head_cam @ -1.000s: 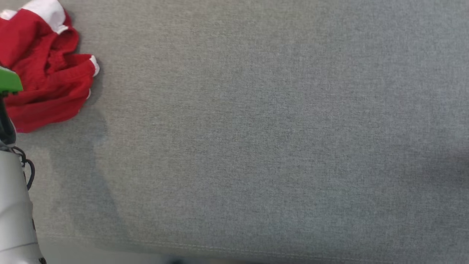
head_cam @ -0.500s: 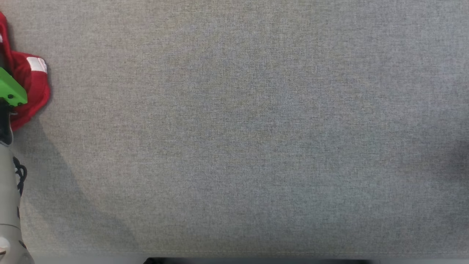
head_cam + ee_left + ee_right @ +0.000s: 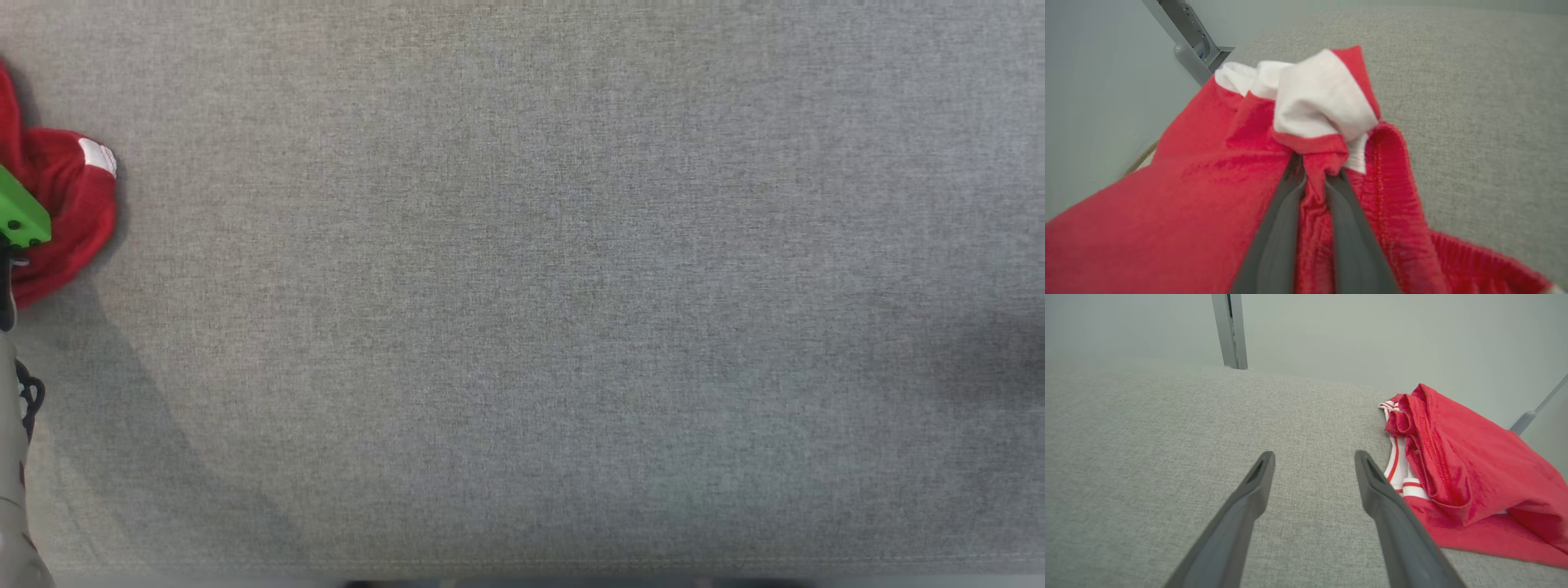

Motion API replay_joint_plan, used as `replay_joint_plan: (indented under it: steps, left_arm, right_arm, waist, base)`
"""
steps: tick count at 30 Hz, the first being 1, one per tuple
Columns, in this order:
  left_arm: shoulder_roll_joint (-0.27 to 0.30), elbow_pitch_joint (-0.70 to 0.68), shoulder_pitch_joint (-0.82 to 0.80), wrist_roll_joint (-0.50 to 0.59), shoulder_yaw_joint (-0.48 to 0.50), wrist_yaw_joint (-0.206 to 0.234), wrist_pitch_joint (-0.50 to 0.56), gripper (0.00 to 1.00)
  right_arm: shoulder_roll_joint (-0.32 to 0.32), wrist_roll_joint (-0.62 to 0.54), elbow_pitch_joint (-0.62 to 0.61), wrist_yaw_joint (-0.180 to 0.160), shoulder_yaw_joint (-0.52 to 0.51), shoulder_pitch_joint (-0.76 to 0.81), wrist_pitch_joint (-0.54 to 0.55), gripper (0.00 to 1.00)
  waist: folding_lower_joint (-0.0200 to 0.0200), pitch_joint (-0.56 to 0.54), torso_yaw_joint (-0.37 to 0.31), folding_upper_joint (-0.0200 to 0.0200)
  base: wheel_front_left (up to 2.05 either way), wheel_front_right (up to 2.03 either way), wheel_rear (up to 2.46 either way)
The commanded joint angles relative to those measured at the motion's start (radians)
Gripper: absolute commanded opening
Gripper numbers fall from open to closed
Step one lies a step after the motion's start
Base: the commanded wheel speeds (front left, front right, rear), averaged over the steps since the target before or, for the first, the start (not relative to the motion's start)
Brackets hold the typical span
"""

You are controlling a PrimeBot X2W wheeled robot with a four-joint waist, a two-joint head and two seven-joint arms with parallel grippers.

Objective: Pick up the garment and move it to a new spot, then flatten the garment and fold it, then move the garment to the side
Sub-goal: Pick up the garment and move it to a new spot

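Observation:
The garment (image 3: 69, 204) is red cloth with white trim, bunched at the far left edge of the head view. In the left wrist view my left gripper (image 3: 1314, 173) is shut on a raised fold of the garment (image 3: 1208, 196), just below its white cuff. A green part of the left arm (image 3: 20, 216) overlaps the cloth in the head view. In the right wrist view my right gripper (image 3: 1314, 457) is open over bare grey fabric, with another red garment (image 3: 1461, 473) lying apart from it to the right.
The grey fabric surface (image 3: 539, 310) spreads wide to the right of the garment. Its front edge (image 3: 522, 572) runs along the bottom of the head view. A pale wall and a metal post (image 3: 1231, 330) stand behind the surface.
The head camera has shifted, so less of the garment shows at the left edge. The cloth looks more gathered than before, and my left gripper has shut on it.

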Motion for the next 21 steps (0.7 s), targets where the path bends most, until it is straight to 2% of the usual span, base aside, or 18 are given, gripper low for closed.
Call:
replay_joint_plan:
  steps: [1,13,21]
  left_arm:
    - [0.016,0.003,-0.027,0.003,-0.004,-0.006,-0.011,0.00]
    - [0.052,-0.096,-0.100,0.028,-0.083,-0.013,-0.129,0.00]
    - [0.035,-0.289,-0.153,0.075,-0.190,-0.015,-0.081,0.00]
  right_arm:
    - [0.007,-0.001,0.010,-0.002,0.006,-0.012,-0.009,1.00]
    - [0.082,-0.004,0.130,-0.002,0.097,-0.045,-0.064,1.00]
    - [0.137,-0.008,0.212,-0.002,0.127,-0.053,-0.098,1.00]
  waist:
    - [-0.0001,-0.028,-0.014,0.0000]
    - [-0.0001,-0.183,-0.074,0.0000]
    - [-0.0001,-0.271,-0.154,0.0000]
  base:
    - [0.00,0.00,0.00]
    - [0.00,0.00,0.00]
    - [0.00,0.00,0.00]
